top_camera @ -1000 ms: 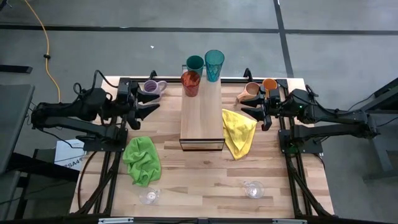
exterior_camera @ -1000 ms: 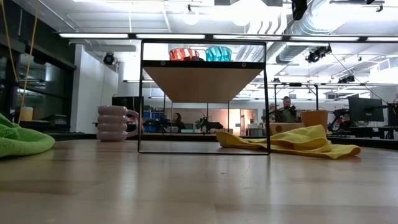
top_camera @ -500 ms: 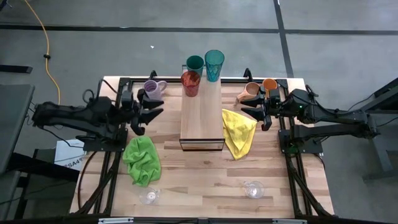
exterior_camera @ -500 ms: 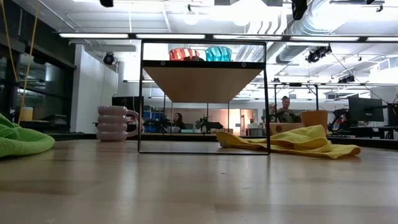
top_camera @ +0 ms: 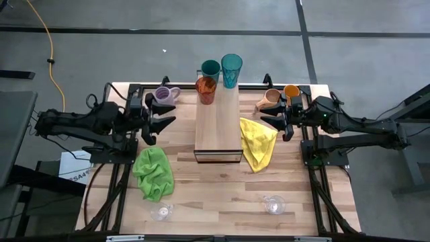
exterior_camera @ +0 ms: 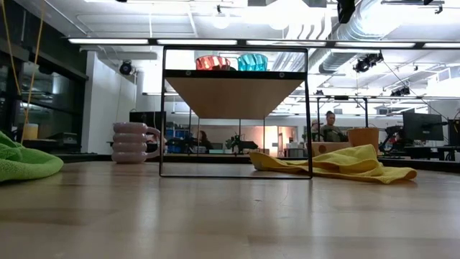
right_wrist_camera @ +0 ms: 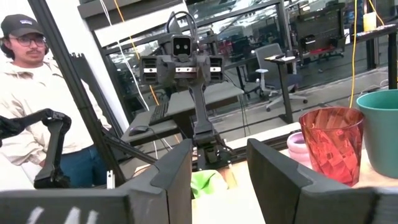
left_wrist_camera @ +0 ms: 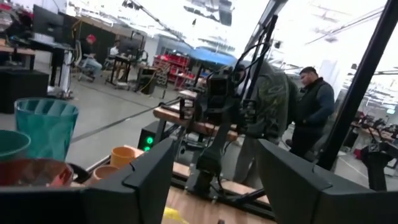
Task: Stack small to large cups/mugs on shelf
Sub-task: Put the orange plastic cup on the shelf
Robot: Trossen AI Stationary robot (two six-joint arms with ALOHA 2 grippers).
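The shelf (top_camera: 218, 128) stands mid-table. On its far end stand an amber-orange tumbler (top_camera: 206, 89), a teal cup (top_camera: 210, 69) and a teal tumbler (top_camera: 231, 70). A lavender mug (top_camera: 164, 95) stands upright on the table at the far left. A tan mug (top_camera: 270, 99) and an orange cup (top_camera: 291, 91) stand at the far right. Two clear glasses (top_camera: 161, 212) (top_camera: 273, 204) sit near the front edge. My left gripper (top_camera: 161, 117) hangs open just nearer than the lavender mug, pointing level at the shelf. My right gripper (top_camera: 272, 119) hangs open beside the tan mug, also holding nothing.
A green cloth (top_camera: 153, 173) lies left of the shelf and a yellow cloth (top_camera: 258, 141) lies against its right side. Bare tabletop (top_camera: 218, 191) lies between the shelf and the glasses. A person (right_wrist_camera: 31, 106) stands beyond the table's left edge and another person (left_wrist_camera: 314, 106) beyond the right.
My left gripper has drawn a little away from the lavender mug, toward the table's near edge, and the arm behind it has changed its bend. The mug stands where it was. My right arm has kept still.
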